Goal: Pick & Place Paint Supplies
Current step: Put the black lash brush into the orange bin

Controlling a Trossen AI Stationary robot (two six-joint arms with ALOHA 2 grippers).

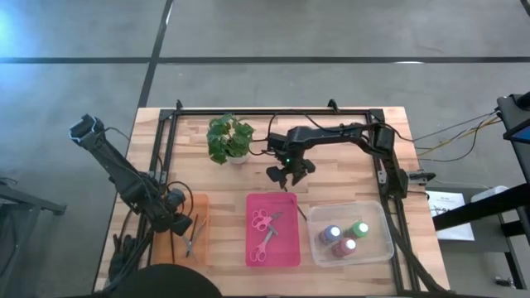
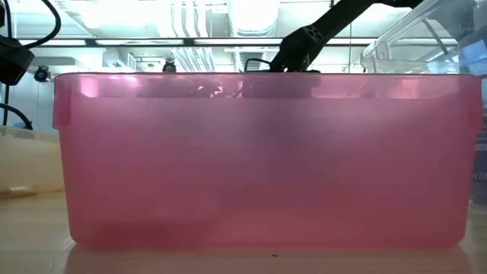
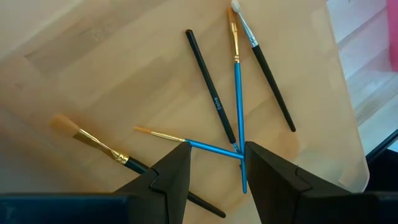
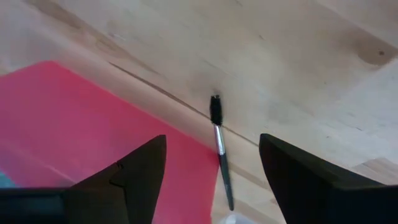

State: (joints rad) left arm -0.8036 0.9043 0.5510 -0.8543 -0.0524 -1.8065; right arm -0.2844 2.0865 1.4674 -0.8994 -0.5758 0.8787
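Counted from above: three small paint bottles stand in the clear plastic tub (image 1: 377, 248) near the front right of the wooden bench (image 1: 348, 145), one with a green cap (image 1: 359, 228), one pink-red (image 1: 344, 247) and one blue-and-white (image 1: 331, 233), all close together. Two small pink-handled scissors lie in the flat pink plastic bin (image 1: 286, 248) at front centre, one (image 1: 262, 219) just behind the other (image 1: 263, 245).

In the left wrist view five thin brushes lie on the pale orange tray (image 3: 323, 56): two blue-handled ones, a long one (image 3: 237, 99) and a short one (image 3: 205, 147), which meet near their ends; two black-handled ones, one plain (image 3: 210, 90) and one with a white tip (image 3: 264, 62); and a dark one with a wide tan tuft (image 3: 99, 144). A sixth brush, dark-tipped with a silver ferrule (image 4: 219, 146), lies on the bare bench just beside the pink bin's right edge.

A green leafy potted plant (image 1: 229, 138) stands at the back, near the right arm. In the low view the pink bin's wall fills nearly the whole picture and hides what lies behind it.

The right hand (image 1: 290, 172) hovers above the bench just behind the pink bin, fingers wide apart and holding nothing; the sixth brush lies between them in its wrist view. The left hand (image 3: 214, 165) hangs over the orange tray, fingers partly apart, the short blue brush spanning the gap at their tips; I cannot tell whether they pinch it.
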